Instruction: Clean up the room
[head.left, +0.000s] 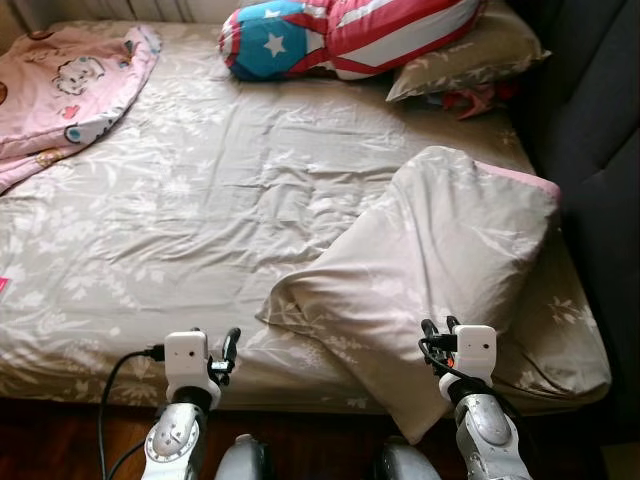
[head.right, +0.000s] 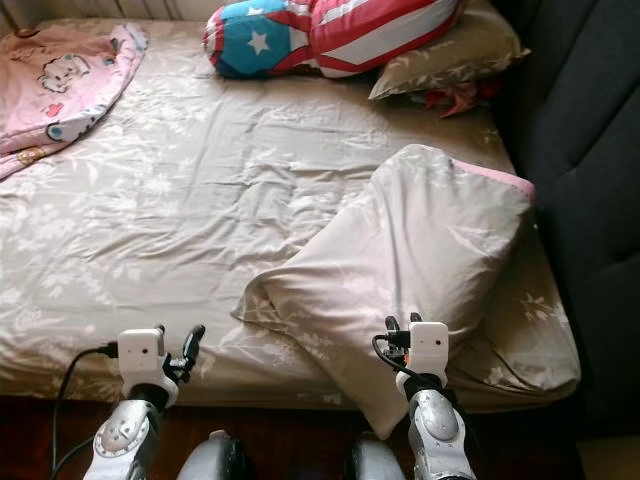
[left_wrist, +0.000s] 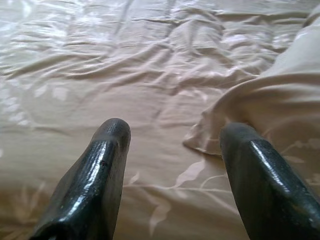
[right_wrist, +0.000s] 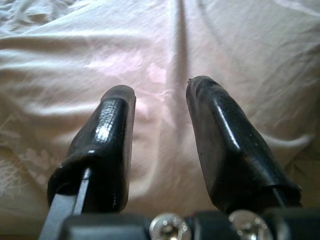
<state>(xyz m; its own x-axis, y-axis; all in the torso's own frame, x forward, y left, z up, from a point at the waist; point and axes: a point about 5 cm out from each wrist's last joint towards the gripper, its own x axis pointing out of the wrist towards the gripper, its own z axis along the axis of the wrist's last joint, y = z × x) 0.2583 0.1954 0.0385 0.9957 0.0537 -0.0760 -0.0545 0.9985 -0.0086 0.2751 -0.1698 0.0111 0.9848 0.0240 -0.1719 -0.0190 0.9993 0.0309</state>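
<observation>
A bed (head.left: 200, 220) is being looked down on, dressed in a wrinkled beige leaf-print sheet (left_wrist: 100, 75). Far left, a pink cartoon blanket (head.left: 60, 85) is being left bunched at the bed's corner. At the near edge, the left claw (head.left: 226, 352) is being held over the sheet, fingers (left_wrist: 95, 170) spread wide with nothing between them. Up at the head of the bed, a stars-and-stripes pillow (head.left: 340, 35) is being propped against a beige pillow (head.left: 470, 55), with something red (head.left: 480, 98) tucked just beneath. On the right half, a folded beige duvet (head.left: 420, 270) with a pink edge is being draped slantwise, one corner hanging off the near edge. The right claw (head.left: 440, 328) is being held right over that duvet, fingers (right_wrist: 110, 145) parted moderately, gripping nothing. A dark padded headboard (head.left: 600, 150) is running along the right side.
</observation>
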